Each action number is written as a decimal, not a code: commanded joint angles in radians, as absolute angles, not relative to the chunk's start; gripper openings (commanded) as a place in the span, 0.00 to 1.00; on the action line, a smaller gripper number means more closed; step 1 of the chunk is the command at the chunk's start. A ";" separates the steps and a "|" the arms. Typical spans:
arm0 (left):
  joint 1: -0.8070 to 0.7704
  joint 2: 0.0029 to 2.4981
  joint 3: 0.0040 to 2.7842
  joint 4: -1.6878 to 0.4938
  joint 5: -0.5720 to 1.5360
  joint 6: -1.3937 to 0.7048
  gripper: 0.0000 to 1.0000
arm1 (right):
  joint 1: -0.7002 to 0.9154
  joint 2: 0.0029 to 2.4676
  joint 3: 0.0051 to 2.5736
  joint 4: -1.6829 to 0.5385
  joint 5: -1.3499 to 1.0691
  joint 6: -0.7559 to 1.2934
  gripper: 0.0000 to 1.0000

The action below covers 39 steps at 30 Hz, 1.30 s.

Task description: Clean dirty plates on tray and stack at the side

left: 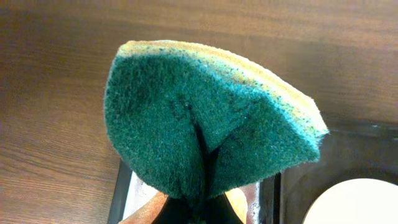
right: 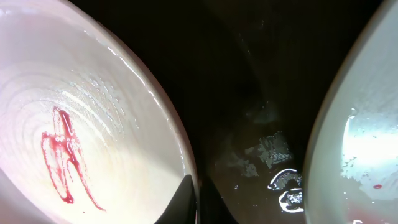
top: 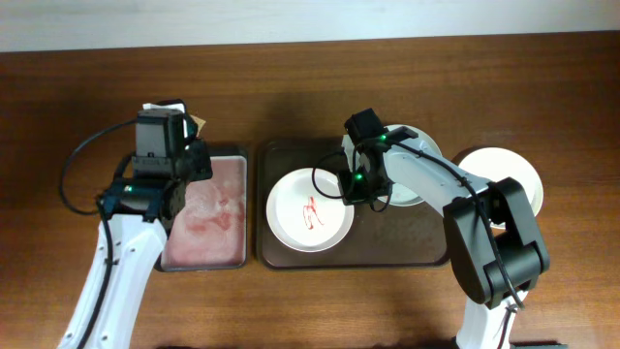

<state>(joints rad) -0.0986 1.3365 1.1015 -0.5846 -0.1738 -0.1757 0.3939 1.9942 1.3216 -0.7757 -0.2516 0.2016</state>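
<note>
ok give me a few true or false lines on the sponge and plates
1. The left jaws hold a green sponge. True.
2. The smeared plate sits on bare table. False: it lies on the dark tray.
3. The sponge presses on that plate. False: it is apart, near the pink-water tray.
4. The right jaws are at the smeared plate's rim. True.
5. A white plate lies right of the dark tray. True.

overhead: top-down, far | wrists: close-up | shared: stained plate (top: 308, 208)
</note>
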 commanded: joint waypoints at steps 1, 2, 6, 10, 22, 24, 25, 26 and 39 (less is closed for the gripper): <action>-0.097 1.284 1.121 -0.575 -0.192 -0.170 0.00 | 0.399 1.993 1.311 -0.770 -0.231 0.200 0.04; -0.097 1.282 1.121 -0.575 -0.192 -0.170 0.00 | 0.399 1.993 1.311 -0.770 -0.231 0.200 0.04; -0.097 1.282 1.121 -0.576 -0.192 -0.170 0.00 | 0.399 1.993 1.311 -0.769 -0.231 0.200 0.04; -0.097 1.282 1.121 -0.577 -0.192 -0.170 0.00 | 0.399 1.993 1.311 -0.769 -0.231 0.200 0.04; -0.097 1.301 1.096 -0.600 -0.191 -0.171 0.00 | 0.399 1.993 1.311 -0.769 -0.231 0.200 0.04; -0.097 1.332 1.079 -0.623 -0.174 -0.171 0.00 | 0.399 1.993 1.311 -0.770 -0.231 0.200 0.04; -0.098 1.351 1.074 -0.635 -0.171 -0.171 0.00 | 0.399 1.993 1.311 -0.770 -0.231 0.200 0.04; -0.098 1.374 1.071 -0.651 -0.169 -0.184 0.00 | 0.399 1.993 1.311 -0.770 -0.231 0.200 0.04; -0.098 1.689 1.013 -0.702 0.154 -0.299 0.00 | 0.399 1.993 1.311 -0.775 -0.231 0.200 0.04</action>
